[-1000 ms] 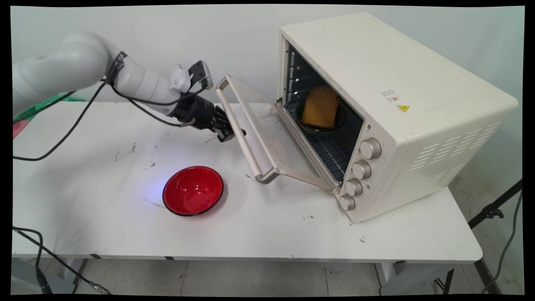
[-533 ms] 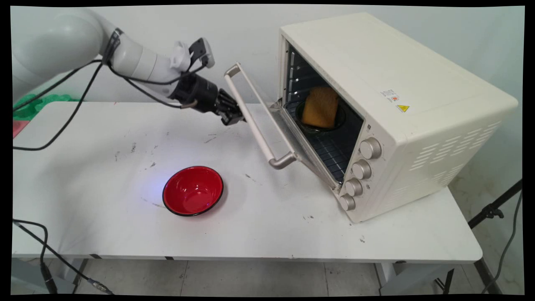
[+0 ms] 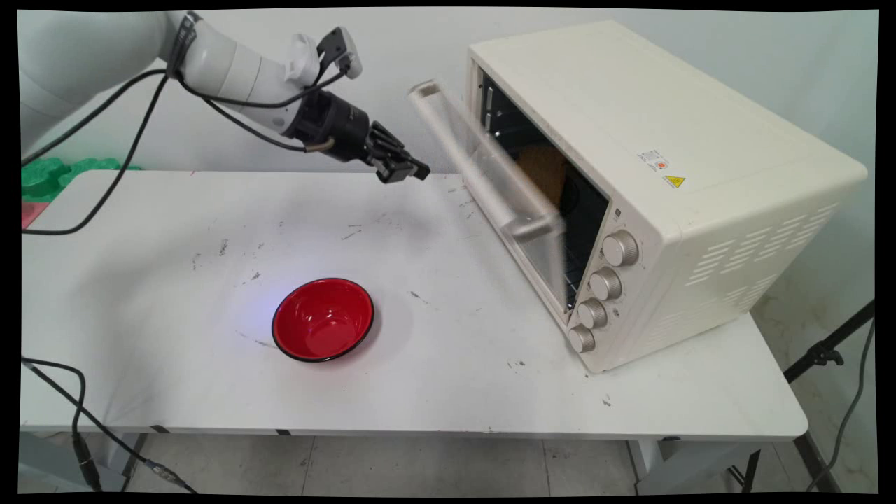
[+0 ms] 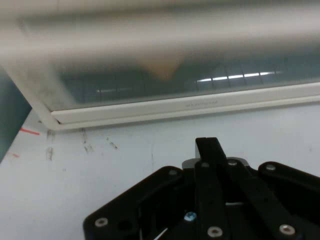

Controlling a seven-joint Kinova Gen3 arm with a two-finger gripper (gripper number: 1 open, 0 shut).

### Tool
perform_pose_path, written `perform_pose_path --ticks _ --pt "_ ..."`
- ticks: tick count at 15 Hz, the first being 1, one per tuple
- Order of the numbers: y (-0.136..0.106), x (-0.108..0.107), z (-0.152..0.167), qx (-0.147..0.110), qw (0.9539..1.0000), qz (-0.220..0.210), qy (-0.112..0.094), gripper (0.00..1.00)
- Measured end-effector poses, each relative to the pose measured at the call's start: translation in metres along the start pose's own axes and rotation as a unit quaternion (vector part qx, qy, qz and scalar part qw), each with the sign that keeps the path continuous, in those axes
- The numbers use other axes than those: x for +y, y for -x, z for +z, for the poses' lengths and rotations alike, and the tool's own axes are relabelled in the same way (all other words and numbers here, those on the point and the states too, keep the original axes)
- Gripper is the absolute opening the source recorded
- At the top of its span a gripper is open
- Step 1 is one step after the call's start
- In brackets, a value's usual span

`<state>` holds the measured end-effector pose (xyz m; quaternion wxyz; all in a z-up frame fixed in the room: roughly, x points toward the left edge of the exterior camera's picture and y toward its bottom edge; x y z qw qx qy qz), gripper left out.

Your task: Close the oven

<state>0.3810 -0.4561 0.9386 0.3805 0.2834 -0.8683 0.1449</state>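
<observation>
The tool (image 3: 404,170), clenched on nothing, hung above the tabletop (image 3: 455,364) just left of the oven (image 3: 672,189), whose door (image 3: 500,192) stood nearly closed, a red bowl (image 3: 323,319) well left of it.

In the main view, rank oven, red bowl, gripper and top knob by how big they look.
1. Oven, far the largest.
2. Red bowl.
3. Gripper, from wrist to fingertips a little smaller than the bowl; it sits farther from the camera, so that's unsure.
4. Top knob, smallest.
</observation>
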Motion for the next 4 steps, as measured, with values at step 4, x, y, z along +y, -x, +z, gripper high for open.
perform_pose_path --ticks 4 --pt "-0.0089 -0.0019 -0.0084 0.005 1.0000 0.002 -0.001 0.00"
